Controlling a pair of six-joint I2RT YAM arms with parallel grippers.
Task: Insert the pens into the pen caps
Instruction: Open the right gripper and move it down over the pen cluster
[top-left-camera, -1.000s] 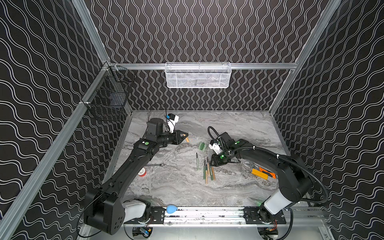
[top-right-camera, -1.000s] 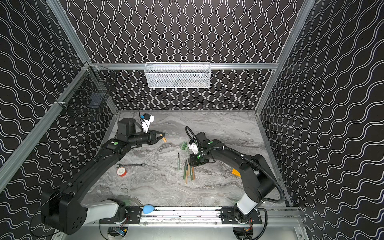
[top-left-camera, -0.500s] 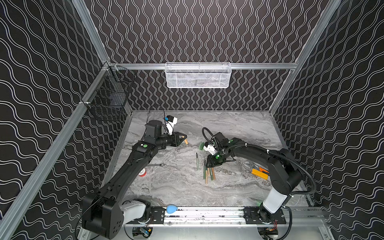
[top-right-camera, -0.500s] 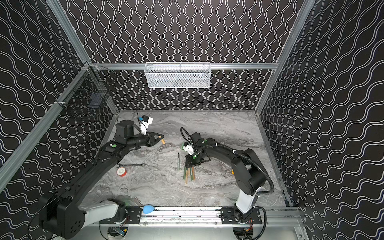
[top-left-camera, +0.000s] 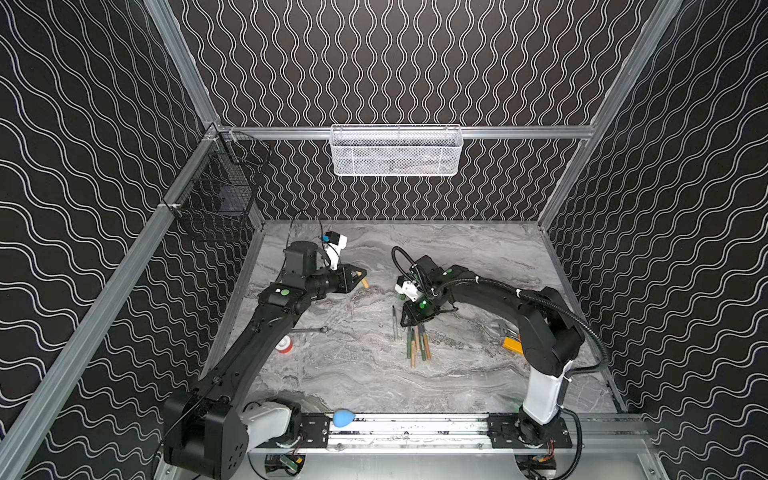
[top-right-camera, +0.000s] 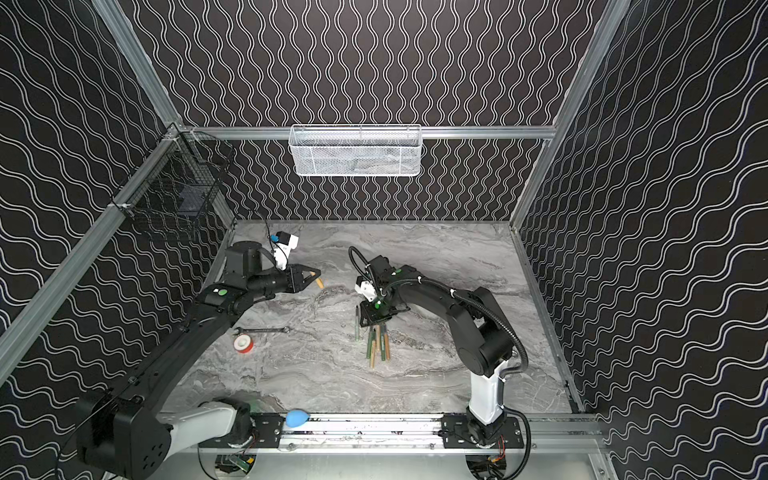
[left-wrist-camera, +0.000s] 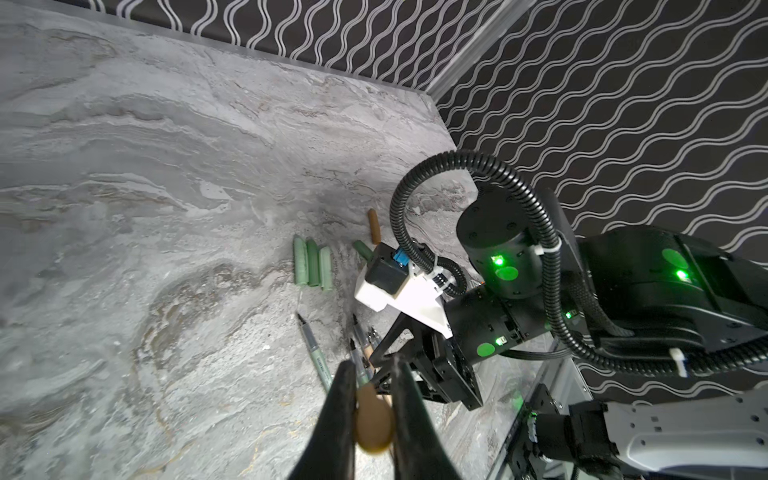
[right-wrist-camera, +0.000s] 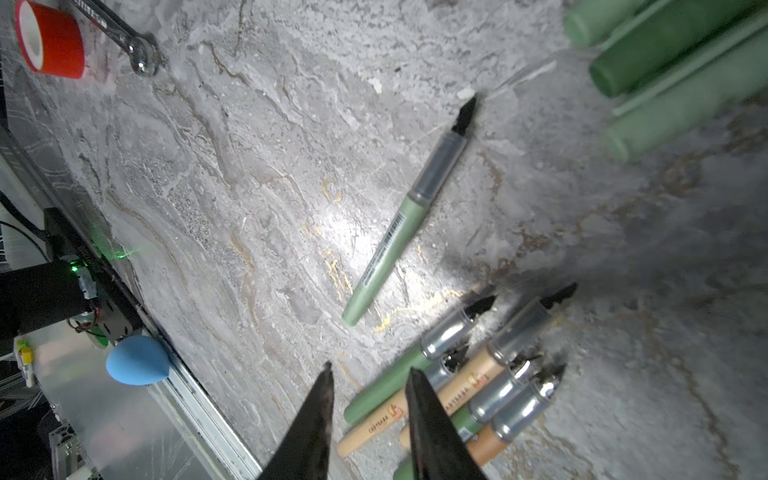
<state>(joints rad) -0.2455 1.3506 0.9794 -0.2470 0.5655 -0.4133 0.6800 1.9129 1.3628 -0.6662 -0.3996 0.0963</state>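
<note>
Left wrist view: the left pincer (left-wrist-camera: 371, 368) is clenched on a tan-orange pen cap (left-wrist-camera: 374, 419), which appears end-on as a rounded stub between the two dark fingers. In both top views this pincer sits left of centre, with the cap tip jutting toward mid-frame. The right pincer (right-wrist-camera: 372, 370) is released, its jaws apart and empty. In a top view it hovers at frame centre over the upper ends of the bundle of pens (top-left-camera: 417, 345).

Step in hand, as judged: the cap is secured and pen pickup is not yet made. The next move calls for closing on a tan-bodied pen that matches the cap, lifting it clear of its close-packed neighbours, then lining its dark tip up with the cap's mouth.

The pens are slim, with green or tan barrels, silvery collars and black pointed nibs. A lone pale green pen (right-wrist-camera: 399, 224) lies just beside the bundle on the tabletop (top-left-camera: 374, 386). Three green caps (left-wrist-camera: 312, 268) lie side by side, touching.
</note>
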